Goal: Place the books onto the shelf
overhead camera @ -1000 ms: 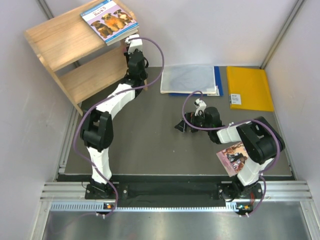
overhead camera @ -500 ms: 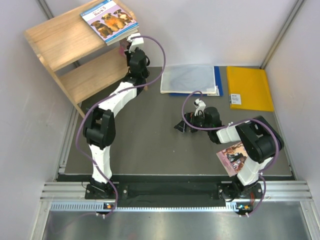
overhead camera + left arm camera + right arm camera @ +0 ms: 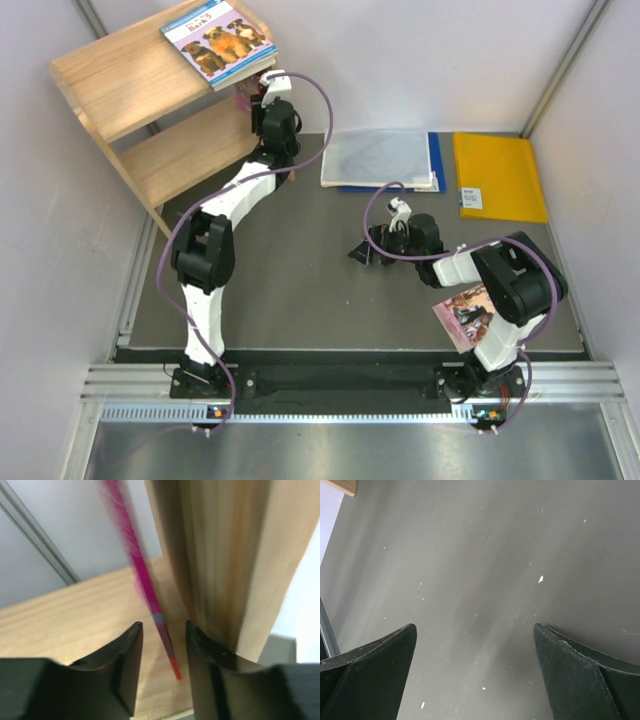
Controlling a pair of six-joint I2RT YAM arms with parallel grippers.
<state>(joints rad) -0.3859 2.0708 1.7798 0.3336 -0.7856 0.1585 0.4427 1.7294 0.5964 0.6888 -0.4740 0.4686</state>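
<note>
1. Nearest the viewer, at the table's front edge, the left arm and right arm stand bolted side by side.
2. Just beside the right arm's base, a pinkish paperback with a dark cover picture lies flat on the dark mat, partly under the arm.
3. A little farther in, the right gripper sits low over the middle of the mat and points left. Its jaws are spread wide with nothing between them. Its wrist view shows mostly bare, speckled mat.
4. Beyond it, a grey-white folder with a blue edge and a yellow envelope lie flat, side by side, at the mat's far edge.
5. The left arm stretches to the light wooden shelf in the far left corner. The left gripper is at the right end of the lower board, just beside the side panel.
6. Its jaws are released. A thin pink-purple book, blurred, stands tilted on the lower board between the fingers, with a gap on either side.
7. Farthest away, the light blue dog book lies flat at the right end of the shelf's top board.
</note>
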